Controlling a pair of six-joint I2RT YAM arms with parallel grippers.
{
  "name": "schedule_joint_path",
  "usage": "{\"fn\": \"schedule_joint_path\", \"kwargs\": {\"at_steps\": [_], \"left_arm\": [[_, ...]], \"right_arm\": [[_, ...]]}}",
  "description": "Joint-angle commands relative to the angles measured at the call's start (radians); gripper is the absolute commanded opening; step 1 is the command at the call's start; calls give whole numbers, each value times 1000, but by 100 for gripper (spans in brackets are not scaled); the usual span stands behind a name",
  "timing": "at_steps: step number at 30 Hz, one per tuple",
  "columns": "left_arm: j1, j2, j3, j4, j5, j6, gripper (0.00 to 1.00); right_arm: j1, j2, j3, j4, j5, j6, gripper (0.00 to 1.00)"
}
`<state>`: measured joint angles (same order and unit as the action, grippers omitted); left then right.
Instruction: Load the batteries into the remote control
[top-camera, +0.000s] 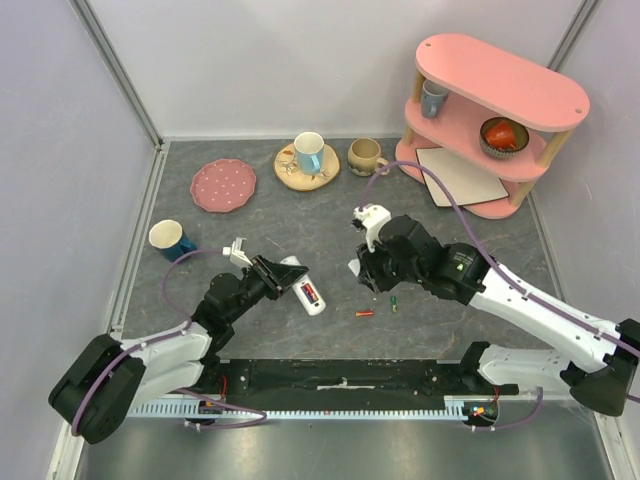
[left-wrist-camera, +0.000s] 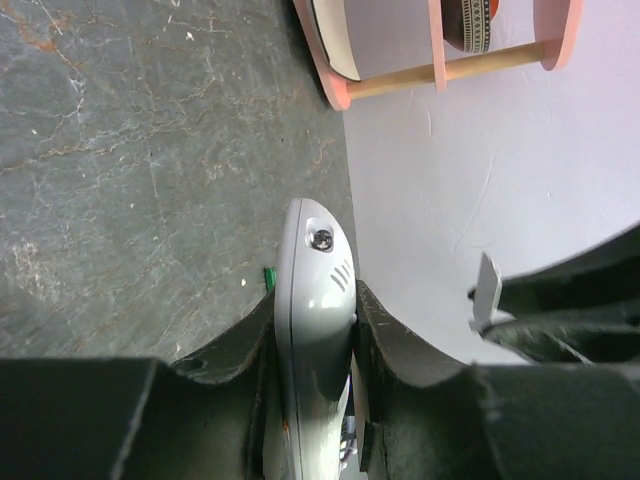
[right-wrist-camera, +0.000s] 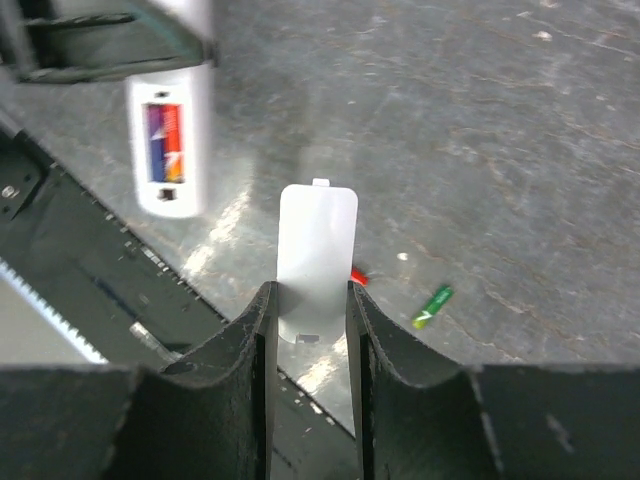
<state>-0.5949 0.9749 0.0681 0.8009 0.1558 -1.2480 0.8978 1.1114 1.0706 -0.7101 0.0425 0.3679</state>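
Clamping the remote control (top-camera: 306, 289) compartment-up, the left fingers (left-wrist-camera: 228, 365) steady it while the right fingers (right-wrist-camera: 240, 350) pinch its cover (right-wrist-camera: 317, 248), likely for refitting.

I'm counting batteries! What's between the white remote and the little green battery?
One red-orange battery lies between the remote control and the green battery; the top view shows it best.
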Motion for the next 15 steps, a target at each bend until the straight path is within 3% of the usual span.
{"fn": "schedule_joint_path", "kwargs": {"at_steps": [1,5,15], "left_arm": [[0,76,29,240,-32,19,2],[-12,125,22,294,-38,9,2],[-65,61,1,290,-110,76,2]], "right_arm": [[107,36,81,-58,-15,34,0],[217,119,92,-11,14,62,0],[253,255,123,107,13,108,0]]}}
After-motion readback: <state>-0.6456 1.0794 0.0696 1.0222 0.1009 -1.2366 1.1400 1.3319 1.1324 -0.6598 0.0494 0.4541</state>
